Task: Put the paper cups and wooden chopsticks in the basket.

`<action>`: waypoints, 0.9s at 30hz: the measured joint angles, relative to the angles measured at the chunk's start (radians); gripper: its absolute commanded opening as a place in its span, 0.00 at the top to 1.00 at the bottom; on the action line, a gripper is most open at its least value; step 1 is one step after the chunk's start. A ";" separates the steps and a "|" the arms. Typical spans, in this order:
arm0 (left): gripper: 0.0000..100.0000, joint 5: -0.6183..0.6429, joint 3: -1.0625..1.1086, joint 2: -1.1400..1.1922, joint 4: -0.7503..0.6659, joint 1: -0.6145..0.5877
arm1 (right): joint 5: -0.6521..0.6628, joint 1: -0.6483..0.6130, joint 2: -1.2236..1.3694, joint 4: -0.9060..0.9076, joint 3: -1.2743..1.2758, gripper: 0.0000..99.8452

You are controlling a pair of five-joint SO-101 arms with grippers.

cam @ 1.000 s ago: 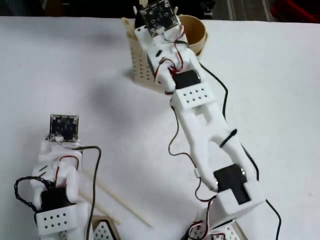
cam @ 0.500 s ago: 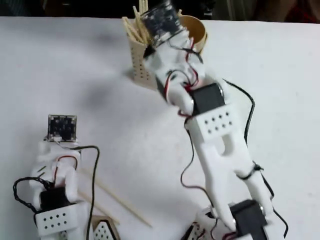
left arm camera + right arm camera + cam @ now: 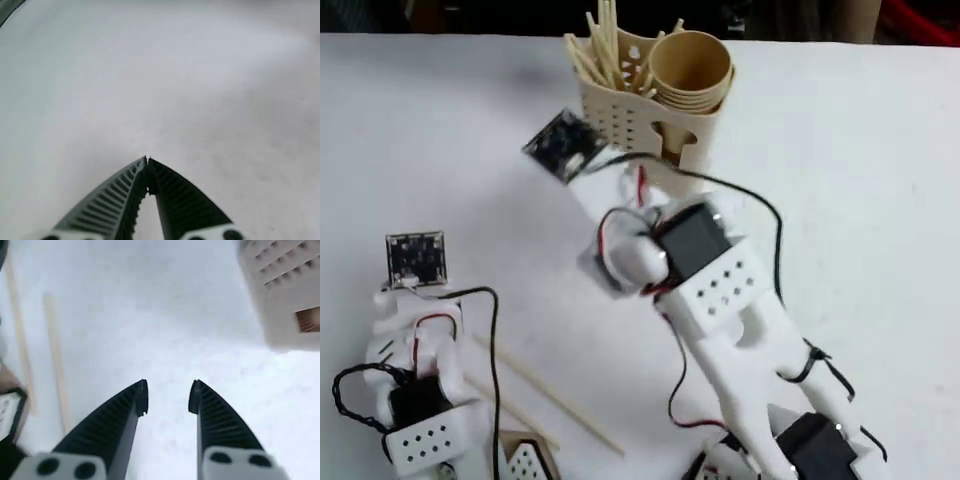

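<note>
The perforated cream basket (image 3: 620,115) stands at the table's back middle. Several wooden chopsticks (image 3: 603,45) stick up from it, and stacked paper cups (image 3: 692,65) sit in its right side. Two loose chopsticks (image 3: 548,395) lie on the white table near the front, just right of the left arm (image 3: 415,380). In the right wrist view my right gripper (image 3: 167,390) hangs open and empty over bare table, between the loose chopsticks (image 3: 55,360) and the basket (image 3: 282,295). My left gripper (image 3: 147,161) is shut on nothing above the table.
The right arm (image 3: 720,290) slants from the front right to the table's middle, trailing black and red cables. An arm base plate (image 3: 525,460) sits at the front edge by the loose chopsticks. Open table lies at the far left and far right.
The right arm has drawn back from over the basket and swung left and lower toward the table's middle, uncovering the cups and chopsticks. The left arm has shifted slightly left.
</note>
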 measured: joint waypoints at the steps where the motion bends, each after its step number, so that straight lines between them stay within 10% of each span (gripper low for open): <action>1: 0.98 0.008 0.000 0.000 0.000 -0.005 | -0.018 -0.017 -0.008 0.006 0.014 0.86; 19: 0.87 -0.144 -0.413 -0.002 0.430 -0.104 | -0.048 -0.048 -0.328 -0.123 0.575 0.86; 27: 0.86 -0.150 -0.516 0.410 0.494 -0.104 | -0.048 -0.048 -0.512 -0.178 0.736 0.86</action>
